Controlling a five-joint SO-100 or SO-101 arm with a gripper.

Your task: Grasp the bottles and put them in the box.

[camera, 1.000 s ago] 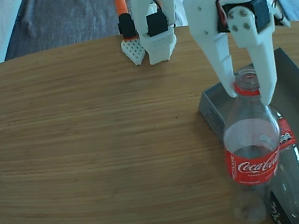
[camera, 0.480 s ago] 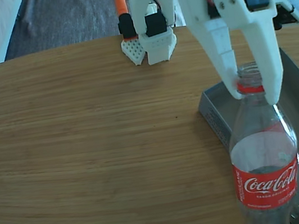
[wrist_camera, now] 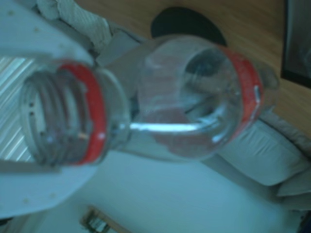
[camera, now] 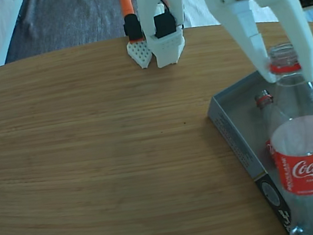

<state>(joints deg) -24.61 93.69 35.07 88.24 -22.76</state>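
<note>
**Gripper holds one bottle by the neck above the box**

From my remote station I see in the fixed view the white gripper [camera: 288,73] closed on the neck of a clear bottle [camera: 305,153], its two fingers [camera: 248,31] pressing on either side of the red neck ring. The bottle hangs upright with a slight tilt, the open mouth at the top and the red Coca-Cola label around its middle. It is in front of the box [camera: 229,127], so that its lower part covers the near end of the box; I cannot tell if the bottom touches anything.

The box lies at the right edge of the table [camera: 92,163], near the front right corner, with its grey inside open upward and its black outer side with white print facing the front edge. Inside the box I see the second bottle [camera: 263,99] lying down; only its red neck ring and a bit of label show beside the held bottle.

At the far edge of the table is a second white gripper, and just beside it an orange and black part [camera: 130,20].

The wrist view is blurred. It shows the threaded mouth of the held bottle [wrist_camera: 63,121] very near, between white gripper surfaces.
</note>
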